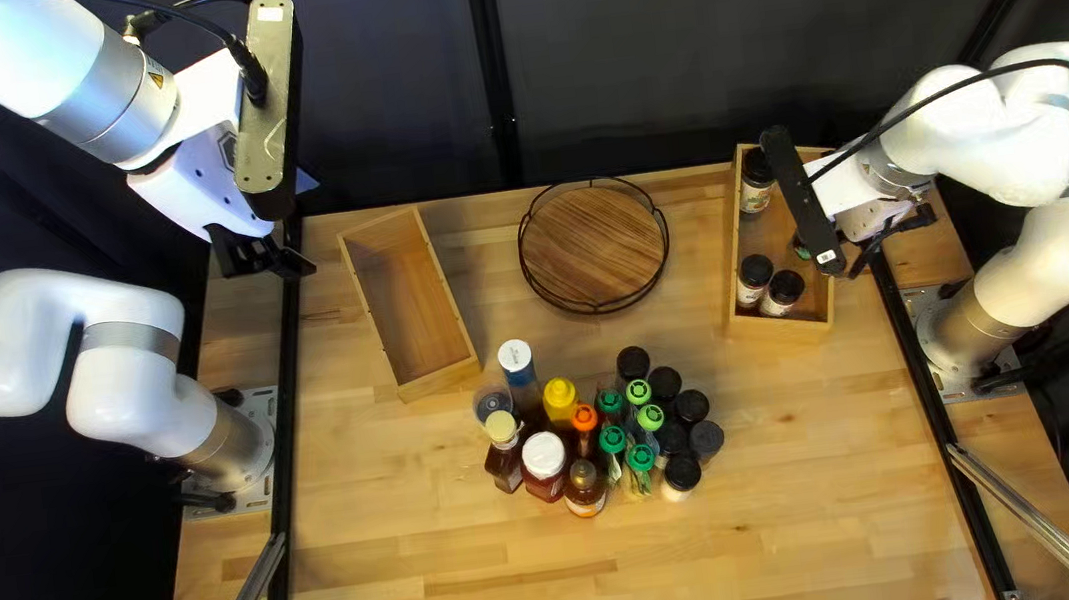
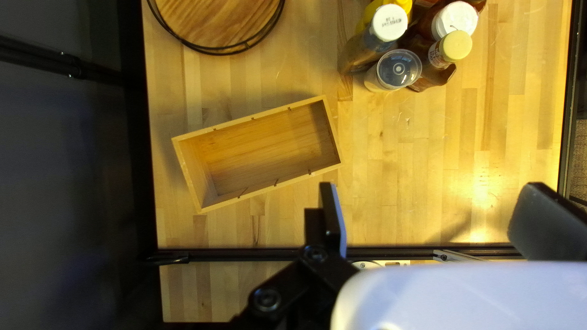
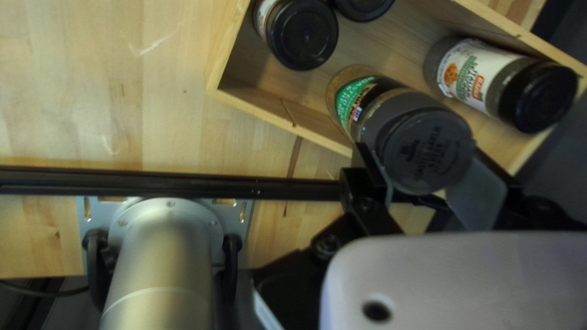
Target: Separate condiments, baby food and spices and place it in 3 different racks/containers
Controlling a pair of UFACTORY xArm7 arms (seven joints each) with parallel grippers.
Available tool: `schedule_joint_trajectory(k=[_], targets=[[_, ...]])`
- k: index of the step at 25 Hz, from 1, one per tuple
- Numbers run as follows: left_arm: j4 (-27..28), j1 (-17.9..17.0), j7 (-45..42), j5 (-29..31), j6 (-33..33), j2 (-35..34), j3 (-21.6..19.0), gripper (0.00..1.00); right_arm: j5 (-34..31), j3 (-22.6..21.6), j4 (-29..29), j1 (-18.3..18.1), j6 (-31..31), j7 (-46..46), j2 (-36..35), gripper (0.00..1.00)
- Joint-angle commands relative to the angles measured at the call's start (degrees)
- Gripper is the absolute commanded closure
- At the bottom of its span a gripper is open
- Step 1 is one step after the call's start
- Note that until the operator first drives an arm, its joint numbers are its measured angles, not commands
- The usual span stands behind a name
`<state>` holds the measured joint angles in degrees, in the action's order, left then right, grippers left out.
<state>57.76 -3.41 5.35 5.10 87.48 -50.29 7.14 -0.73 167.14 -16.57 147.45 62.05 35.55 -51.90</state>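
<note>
My left gripper (image 1: 268, 255) is raised beyond the table's left edge; in the left wrist view this gripper (image 2: 435, 215) stands wide open, nothing between its fingers. A wooden box (image 2: 194, 177) with a bare floor lies ahead of it. My right gripper (image 1: 873, 235) is at the right wooden box (image 1: 782, 328). In the right wrist view the gripper (image 3: 431, 177) is shut on a green-labelled spice jar (image 3: 356, 101) by its dark lid, tilted over the box's side. Three other black-lidded jars, one a white-labelled jar (image 3: 468, 76), are in that box.
Mid-table stand tightly grouped bottles and jars: a yellow-capped bottle (image 1: 559, 398), a white-lidded jar (image 1: 543, 456), several green-capped bottles and black-lidded jars. A round wire-rimmed wooden tray (image 1: 593, 247) lies near the far edge, between the boxes.
</note>
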Motion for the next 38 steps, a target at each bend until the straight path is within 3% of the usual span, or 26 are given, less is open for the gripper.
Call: schedule_joint_trajectory(k=[1,9,18,29,30,33,34,35,36,38], targets=[[0.0,0.0,0.0,0.0,0.0,0.0,0.0,0.00,1.4,-0.3,2.0,0.9,-1.1,-0.7,0.1,1.00],[0.0,0.0,0.0,0.0,0.0,0.0,0.0,0.00,4.2,-1.9,3.8,3.8,-0.8,-2.8,-1.4,1.00],[0.0,0.0,0.0,0.0,0.0,0.0,0.0,0.00,5.8,-0.5,7.6,4.9,-3.0,-2.0,-3.8,0.99],[0.0,0.0,0.0,0.0,0.0,0.0,0.0,0.00,7.7,-0.8,9.2,6.5,-4.5,-2.9,-4.2,0.86],[0.0,0.0,0.0,0.0,0.0,0.0,0.0,0.00,7.9,-0.8,9.3,6.6,-4.5,-2.9,-4.3,0.81],[0.0,0.0,0.0,0.0,0.0,0.0,0.0,0.00,8.2,-1.0,9.6,6.9,-4.7,-3.2,-4.3,0.38],[0.0,0.0,0.0,0.0,0.0,0.0,0.0,0.00,8.3,-1.0,9.7,7.0,-4.8,-3.2,-4.3,0.35],[0.0,0.0,0.0,0.0,0.0,0.0,0.0,0.00,8.3,-1.0,9.8,7.1,-4.8,-3.2,-4.3,0.19],[0.0,0.0,0.0,0.0,0.0,0.0,0.0,0.00,8.3,-1.0,9.8,7.1,-4.8,-3.2,-4.4,0.19],[0.0,0.0,0.0,0.0,0.0,0.0,0.0,0.00,8.3,-0.8,10.0,7.2,-4.5,-3.0,-4.8,0.10]])
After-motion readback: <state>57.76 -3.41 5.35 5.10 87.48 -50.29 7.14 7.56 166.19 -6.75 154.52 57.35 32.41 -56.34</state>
